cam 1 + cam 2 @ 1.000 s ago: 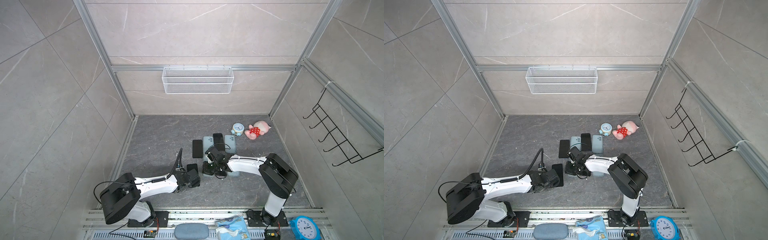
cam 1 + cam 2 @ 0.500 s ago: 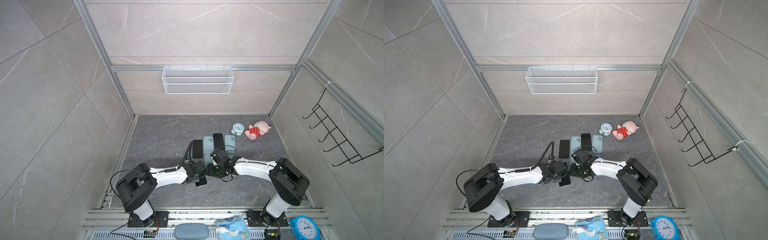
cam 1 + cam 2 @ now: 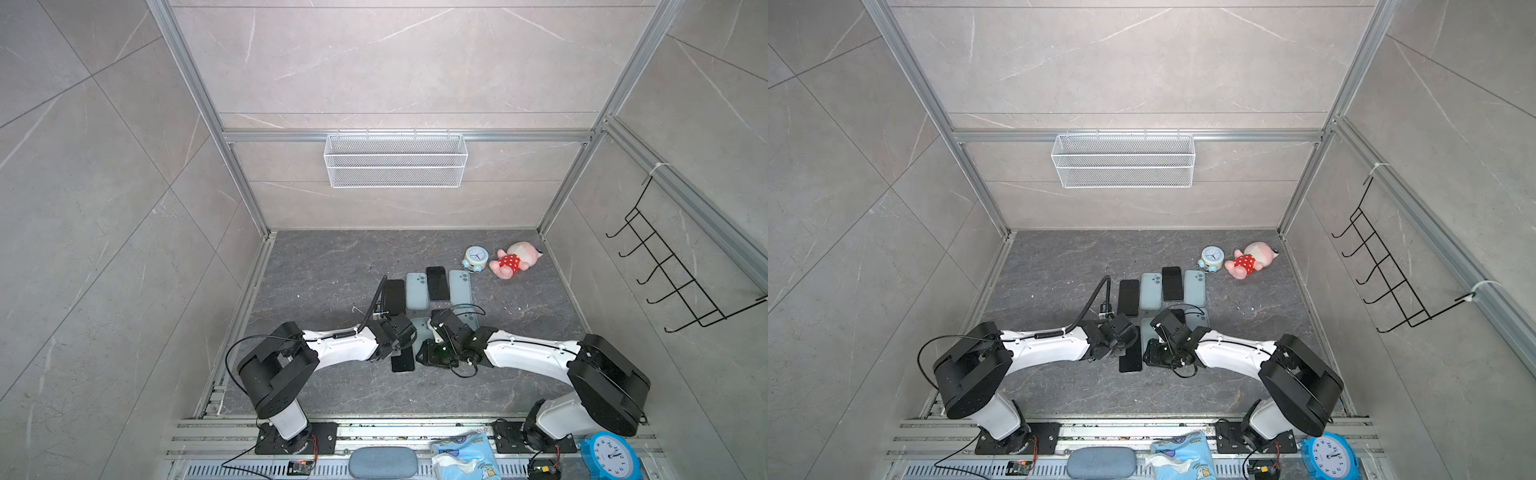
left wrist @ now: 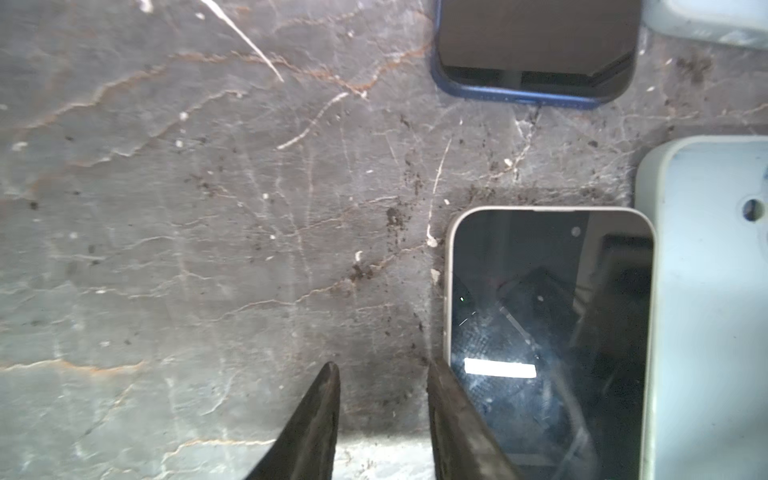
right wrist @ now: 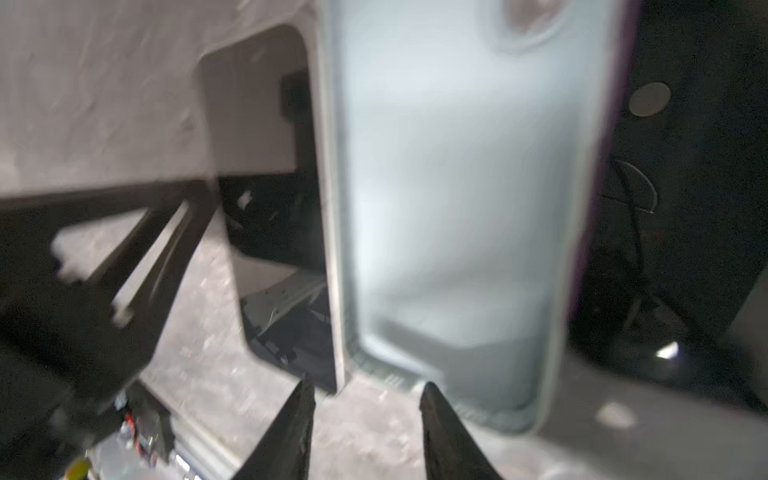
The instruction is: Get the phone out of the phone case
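Abutting the case (image 4: 715,311), phone (image 4: 548,332) borders open floor (image 4: 208,249).

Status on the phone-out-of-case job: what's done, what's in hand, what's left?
Done: the phone lies screen-up on the floor, right beside the light blue case, which looks empty.
In hand: nothing. The left gripper and right gripper are both open, with nothing between their fingers.
Left: apparently only pulling the arms clear.

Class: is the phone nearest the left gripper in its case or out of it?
Out: the phone lies screen-up on the table beside the pale blue case, not inside it.
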You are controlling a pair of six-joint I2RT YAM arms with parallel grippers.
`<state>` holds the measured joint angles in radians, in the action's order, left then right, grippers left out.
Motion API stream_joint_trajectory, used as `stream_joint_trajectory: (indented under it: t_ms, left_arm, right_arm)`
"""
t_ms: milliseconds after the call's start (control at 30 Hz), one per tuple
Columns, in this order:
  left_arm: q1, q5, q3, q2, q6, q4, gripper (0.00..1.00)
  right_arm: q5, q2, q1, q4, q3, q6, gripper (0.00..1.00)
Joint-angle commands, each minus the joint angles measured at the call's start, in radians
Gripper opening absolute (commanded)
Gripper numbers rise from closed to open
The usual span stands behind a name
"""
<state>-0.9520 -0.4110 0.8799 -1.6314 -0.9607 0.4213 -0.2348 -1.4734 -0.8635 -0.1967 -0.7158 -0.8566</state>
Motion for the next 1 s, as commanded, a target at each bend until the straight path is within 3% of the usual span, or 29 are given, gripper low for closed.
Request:
stream_joint_trajectory:
  t_ms: [0,233,333,400,433,500,600,700,733,800,867,933,967]
  left_arm:
    - [0.003,-0.057,-0.041,0.148,-0.031,0.028,0.47]
    - [0.002,-0.137,-0.086,0.415,0.021,0.105,0.70]
    - [0.005,-0.215,-0.142,0.556,0.092,0.090,0.90]
    - [0.038,-0.256,-0.167,0.657,0.212,0.048,1.00]
    - [0.067,-0.270,-0.168,0.688,0.262,0.036,1.00]
    - [0.172,-0.295,-0.182,0.736,0.395,-0.024,1.00]
    - [0.423,-0.310,-0.264,0.735,0.582,-0.226,1.00]
    - [0.569,-0.382,-0.414,0.744,0.763,-0.498,1.00]
    - [0.601,-0.383,-0.496,0.751,0.843,-0.631,1.00]
    - [0.664,-0.290,-0.665,0.741,0.964,-0.931,1.00]
    - [0.715,-0.232,-0.770,0.680,0.980,-1.129,1.00]
    - [0.738,-0.217,-0.753,0.612,0.969,-1.176,1.00]
    - [0.773,-0.127,-0.738,0.549,0.971,-1.230,1.00]
  right_arm:
    - [0.051,0.057,-0.076,-0.058,-0.008,-0.019,0.45]
    - [0.257,0.191,-0.086,-0.223,-0.049,-0.006,0.60]
    - [0.486,0.289,-0.060,-0.414,-0.117,0.070,0.87]
    - [0.586,0.347,0.057,-0.463,-0.126,0.162,0.99]
    - [0.626,0.365,0.131,-0.457,-0.120,0.214,1.00]
    - [0.687,0.380,0.311,-0.361,-0.085,0.334,1.00]
    - [0.609,0.356,0.590,-0.117,-0.004,0.424,1.00]
    - [0.644,0.313,0.743,0.235,0.156,0.507,1.00]
    - [0.618,0.327,0.787,0.258,0.167,0.498,1.00]
    - [0.589,0.360,0.789,0.538,0.288,0.590,1.00]
    - [0.583,0.321,0.788,0.871,0.439,0.655,1.00]
    - [0.615,0.235,0.787,0.974,0.462,0.649,1.00]
    - [0.587,0.224,0.787,0.938,0.439,0.680,1.00]
